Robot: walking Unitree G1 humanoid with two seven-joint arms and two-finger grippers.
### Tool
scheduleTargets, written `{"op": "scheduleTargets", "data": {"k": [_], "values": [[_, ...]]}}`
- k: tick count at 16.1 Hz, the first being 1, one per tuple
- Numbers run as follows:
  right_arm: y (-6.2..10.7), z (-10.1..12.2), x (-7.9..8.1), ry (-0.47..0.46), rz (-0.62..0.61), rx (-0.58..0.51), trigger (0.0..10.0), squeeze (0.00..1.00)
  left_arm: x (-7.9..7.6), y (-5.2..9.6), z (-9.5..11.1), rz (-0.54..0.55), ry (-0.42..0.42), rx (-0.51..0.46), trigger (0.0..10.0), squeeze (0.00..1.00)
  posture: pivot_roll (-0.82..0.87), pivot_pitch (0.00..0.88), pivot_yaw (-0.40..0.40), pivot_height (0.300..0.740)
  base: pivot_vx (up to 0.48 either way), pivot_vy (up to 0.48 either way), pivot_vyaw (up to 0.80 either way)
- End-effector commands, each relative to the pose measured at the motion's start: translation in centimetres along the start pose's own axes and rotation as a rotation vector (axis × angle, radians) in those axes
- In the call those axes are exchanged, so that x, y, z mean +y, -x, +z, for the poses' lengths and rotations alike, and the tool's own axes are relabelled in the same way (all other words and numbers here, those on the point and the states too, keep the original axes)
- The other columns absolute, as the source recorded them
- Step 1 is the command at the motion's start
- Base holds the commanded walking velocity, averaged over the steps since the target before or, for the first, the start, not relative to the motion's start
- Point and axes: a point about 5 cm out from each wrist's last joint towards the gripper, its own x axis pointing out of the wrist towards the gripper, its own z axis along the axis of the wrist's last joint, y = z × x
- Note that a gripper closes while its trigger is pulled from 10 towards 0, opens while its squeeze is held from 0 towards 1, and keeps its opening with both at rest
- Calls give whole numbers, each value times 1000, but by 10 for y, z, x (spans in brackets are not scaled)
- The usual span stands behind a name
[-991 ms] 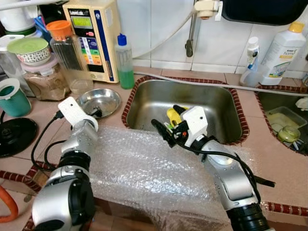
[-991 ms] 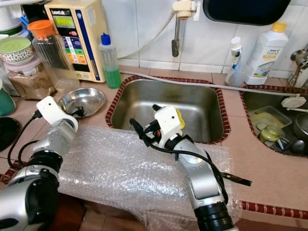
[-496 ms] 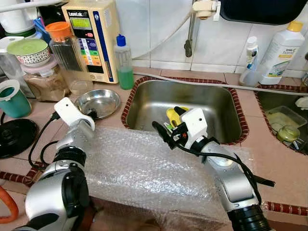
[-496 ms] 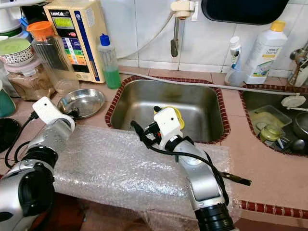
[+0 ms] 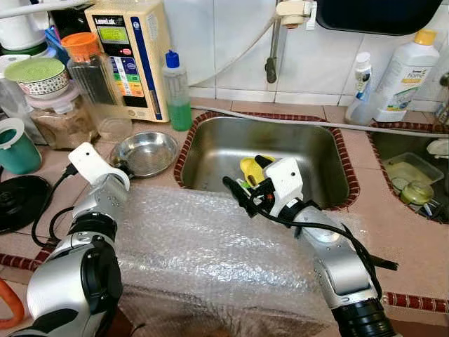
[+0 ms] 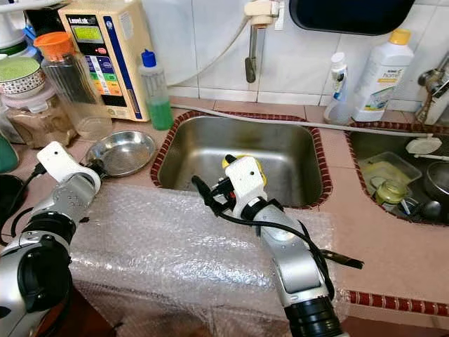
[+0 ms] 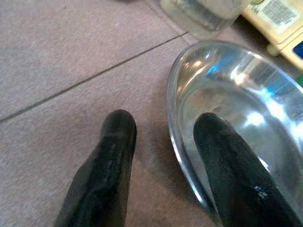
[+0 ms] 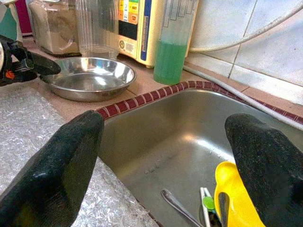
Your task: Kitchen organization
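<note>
1. The left gripper [image 7: 163, 161] sits at the near rim of the steel bowl [image 5: 146, 152] on the counter, fingers apart: one finger [image 7: 106, 156] on the tile outside, the other over the rim on the inside. Not squeezing anything as far as I can see. From the head view its fingertips are mostly hidden behind its own white wrist block.
2. The right gripper [image 8: 165, 170] hangs over the front edge of the sink [image 5: 231, 140], fingers spread wide with nothing between them.
3. Down in the sink there's a yellow thing [image 8: 236, 198] with a couple of utensil handles next to it, partly hidden by the right gripper's finger, so I can't say what it is exactly.
4. A big sheet of bubble wrap [image 5: 210, 260] covers the counter in front of the sink and droops over the front edge. Both arms are held above it.
5. Behind the bowl: a green soap bottle [image 5: 178, 91], a cream-coloured appliance [image 5: 133, 56], an orange-capped clear jug [image 5: 95, 77] and a jar [image 5: 59, 123] with a green bowl on top.
6. Off to the right is a white detergent bottle [image 5: 403, 74], and a second sink [image 5: 414, 168] with dishes, cut off by the frame edge.
</note>
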Motion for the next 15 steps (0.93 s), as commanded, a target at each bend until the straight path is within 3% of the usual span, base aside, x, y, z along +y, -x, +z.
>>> {"op": "scheduleTargets", "data": {"k": [1, 15], "values": [[-2, 8, 0, 8, 12, -25, 10000, 0, 2, 0, 5, -8, 9, -27, 0, 0, 33, 0, 84, 740, 0, 0, 0], [-3, 10, -4, 16, 17, -24, 10000, 0, 3, 0, 7, -38, 18, -90, 0, 0, 15, 0, 74, 740, 0, 0, 0]]}}
